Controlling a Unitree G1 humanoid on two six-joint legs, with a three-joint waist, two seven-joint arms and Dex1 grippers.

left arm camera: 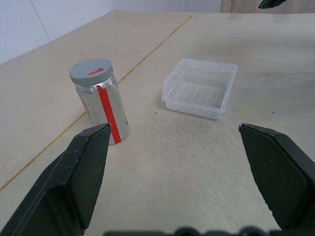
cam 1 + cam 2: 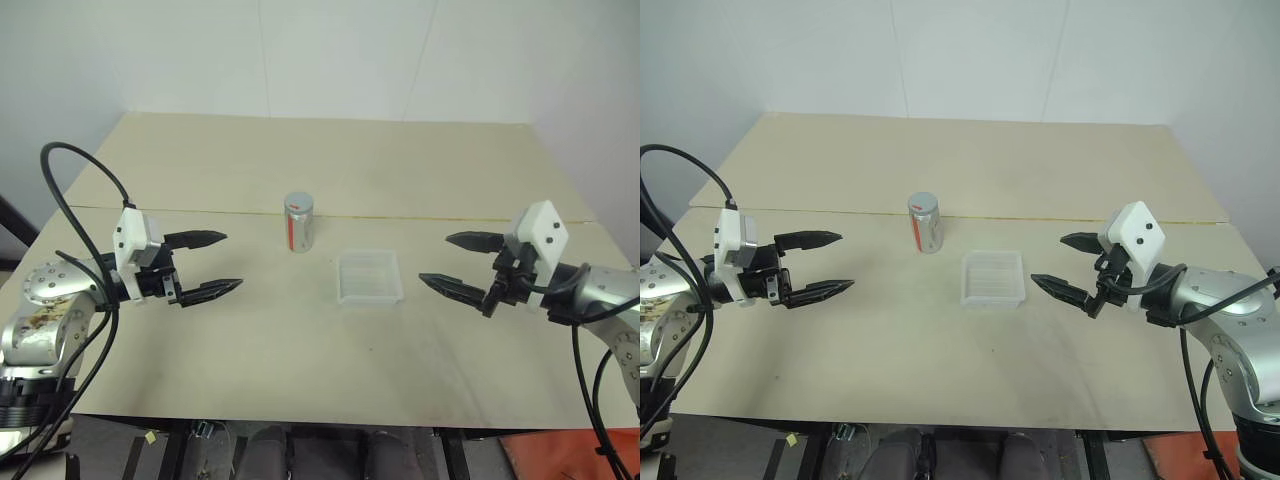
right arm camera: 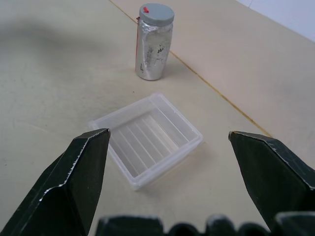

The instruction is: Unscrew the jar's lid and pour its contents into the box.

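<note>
Pale tabletop point(image 2: 250, 330) noted; jar point(image 2: 298, 223) and box point(image 2: 369, 277) stand between left gripper point(image 2: 222, 263) and right gripper point(image 2: 452, 262), both spread wide and empty, poised for approach.

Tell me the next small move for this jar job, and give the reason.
Probably bring the left gripper in toward the jar and close on its body. The jar stands upright on the table with its lid on, both grippers hang open and empty, and the left one is nearer the jar. The right gripper could then take the lid; the box waits beside it.
</note>
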